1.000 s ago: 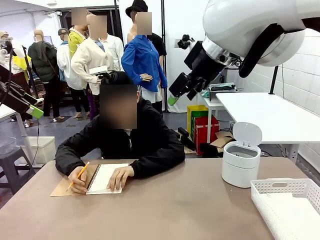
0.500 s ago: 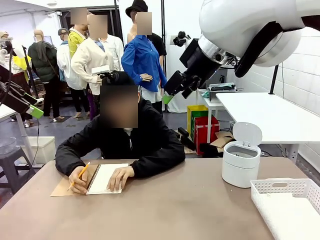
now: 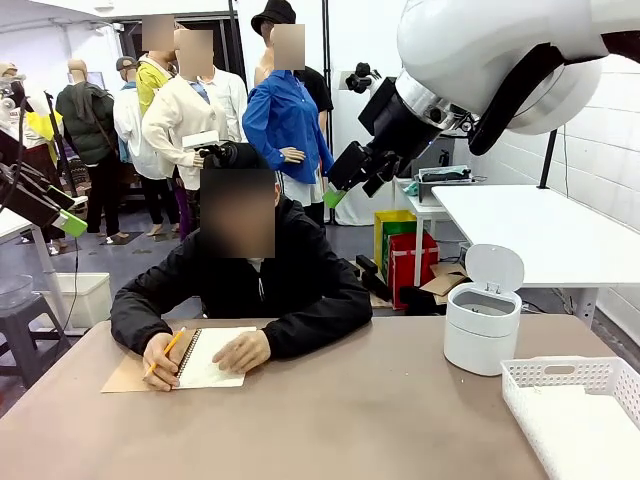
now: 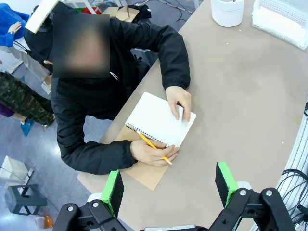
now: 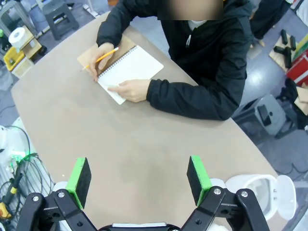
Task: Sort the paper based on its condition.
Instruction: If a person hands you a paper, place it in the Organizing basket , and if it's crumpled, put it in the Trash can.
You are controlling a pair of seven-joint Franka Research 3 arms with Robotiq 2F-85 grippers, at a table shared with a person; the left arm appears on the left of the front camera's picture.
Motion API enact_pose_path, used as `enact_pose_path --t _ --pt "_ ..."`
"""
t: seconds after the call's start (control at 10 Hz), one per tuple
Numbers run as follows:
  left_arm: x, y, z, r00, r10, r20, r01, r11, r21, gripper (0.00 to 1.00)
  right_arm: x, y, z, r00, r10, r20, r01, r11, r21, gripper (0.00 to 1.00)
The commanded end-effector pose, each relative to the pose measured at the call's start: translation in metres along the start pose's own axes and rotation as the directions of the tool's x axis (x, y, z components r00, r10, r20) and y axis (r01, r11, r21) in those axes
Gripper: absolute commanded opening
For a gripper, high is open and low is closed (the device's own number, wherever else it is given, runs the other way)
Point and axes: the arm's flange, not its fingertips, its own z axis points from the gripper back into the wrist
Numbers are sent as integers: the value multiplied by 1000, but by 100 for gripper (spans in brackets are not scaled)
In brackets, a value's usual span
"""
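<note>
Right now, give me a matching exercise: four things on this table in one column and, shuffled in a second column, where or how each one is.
Column one:
1. notebook
2. pencil
3. bin
4. basket

Column two:
a. lid raised
b. held in the person's writing hand
c. at the near right corner of the table
d. lying open under the person's other hand

Pairs: 1-d, 2-b, 3-a, 4-c
</note>
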Motion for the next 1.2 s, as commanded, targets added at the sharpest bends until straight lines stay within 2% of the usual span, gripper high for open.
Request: enact_pose_path --t 0.0,1.1 --pt "-1 1 1 1000 2 7 -2 1000 -5 100 -1 0 1 1000 0 -3 0 1000 -1 100" --pt "-1 1 1 1000 2 7 -2 1000 -5 100 -1 0 1 1000 0 -3 0 1000 -1 100"
